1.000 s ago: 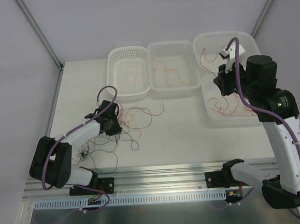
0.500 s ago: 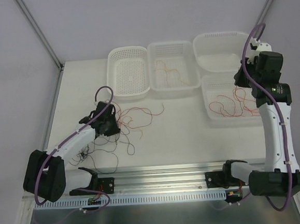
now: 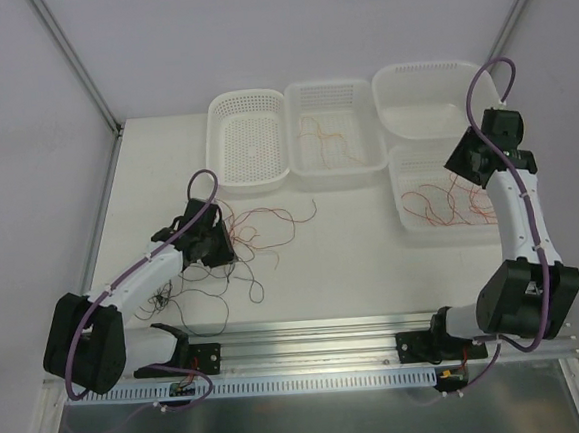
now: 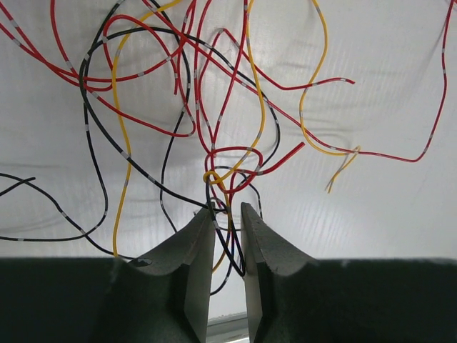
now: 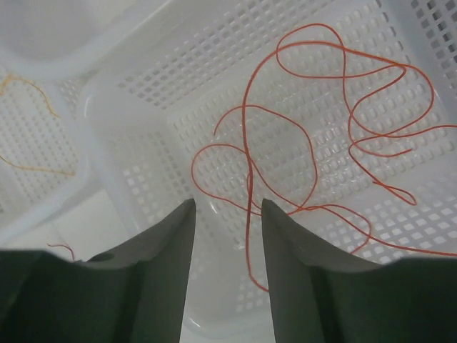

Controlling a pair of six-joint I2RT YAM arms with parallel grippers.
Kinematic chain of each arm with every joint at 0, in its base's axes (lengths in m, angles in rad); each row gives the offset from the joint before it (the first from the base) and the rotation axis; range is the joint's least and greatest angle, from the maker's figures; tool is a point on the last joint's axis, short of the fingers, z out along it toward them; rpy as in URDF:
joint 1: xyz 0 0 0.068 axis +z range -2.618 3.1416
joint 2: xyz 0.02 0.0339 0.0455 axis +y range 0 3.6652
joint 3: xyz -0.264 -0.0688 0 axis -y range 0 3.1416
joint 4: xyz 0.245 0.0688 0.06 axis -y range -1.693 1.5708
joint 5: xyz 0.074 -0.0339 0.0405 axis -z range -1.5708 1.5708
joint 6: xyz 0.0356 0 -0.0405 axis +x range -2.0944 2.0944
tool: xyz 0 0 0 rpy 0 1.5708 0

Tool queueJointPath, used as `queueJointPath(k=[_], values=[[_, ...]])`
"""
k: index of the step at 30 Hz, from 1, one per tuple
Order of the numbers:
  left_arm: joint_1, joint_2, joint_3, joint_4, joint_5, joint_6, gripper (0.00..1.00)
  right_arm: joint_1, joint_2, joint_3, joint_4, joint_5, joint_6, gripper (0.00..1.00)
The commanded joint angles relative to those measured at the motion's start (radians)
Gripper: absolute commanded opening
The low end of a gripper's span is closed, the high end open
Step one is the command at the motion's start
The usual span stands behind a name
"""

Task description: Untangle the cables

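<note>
Your left gripper (image 4: 228, 214) is low over the tangle of cables (image 4: 235, 151), which lies on the tabletop (image 3: 353, 262) toward its left edge, nearer the front than the baskets. Red, black and yellow strands cross one another there, and they tighten into a small knot just beyond the fingertips. The jaws stand only narrowly parted. A black strand and a yellow one run into the slit between them, but the gap looks wider than the strands, so nothing appears clamped.

Your right gripper (image 5: 227, 204) hangs above the near right basket (image 3: 406, 167), jaws spread and holding nothing. A loose orange-red cable (image 5: 248, 164) lies in loops on that basket's floor, one run of it passing below the gap between the fingers.

Along the far edge sit three more white baskets. The middle basket (image 3: 338, 170) holds thin orange strands (image 3: 324, 139). The left basket (image 3: 228, 171) and the far right basket (image 3: 416, 106) flank it.
</note>
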Motion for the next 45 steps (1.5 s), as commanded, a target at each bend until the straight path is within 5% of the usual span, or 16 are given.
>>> queueJointPath(k=[1, 4, 9, 15, 23, 27, 33, 45], values=[[0.002, -0.029, -0.001, -0.014, 0.065, 0.009, 0.21, -0.004, -0.013, 0.07, -0.024, 0.029, 0.05, 0.49], [0.0, -0.02, 0.009, -0.014, 0.091, 0.017, 0.21, -0.001, -0.058, 0.069, -0.062, 0.012, 0.032, 0.69], [-0.018, 0.01, 0.045, -0.011, 0.114, 0.017, 0.21, 0.095, -0.167, 0.02, -0.06, -0.13, -0.054, 0.8], [-0.119, 0.069, 0.121, -0.013, 0.114, 0.007, 0.21, 0.367, -0.217, -0.084, 0.019, -0.282, -0.092, 0.81], [-0.314, 0.135, 0.236, -0.004, 0.114, -0.016, 0.21, 0.623, -0.22, -0.263, 0.194, -0.253, -0.037, 0.81], [-0.314, 0.112, 0.229, -0.004, 0.077, 0.039, 0.29, 0.678, -0.243, -0.342, 0.27, -0.233, 0.006, 0.81], [-0.314, 0.037, 0.174, -0.007, 0.068, 0.217, 0.57, 0.761, -0.286, -0.444, 0.348, -0.216, 0.047, 0.82], [-0.328, 0.078, 0.146, -0.004, 0.171, 0.517, 0.57, 0.849, -0.271, -0.516, 0.444, -0.209, 0.095, 0.82]])
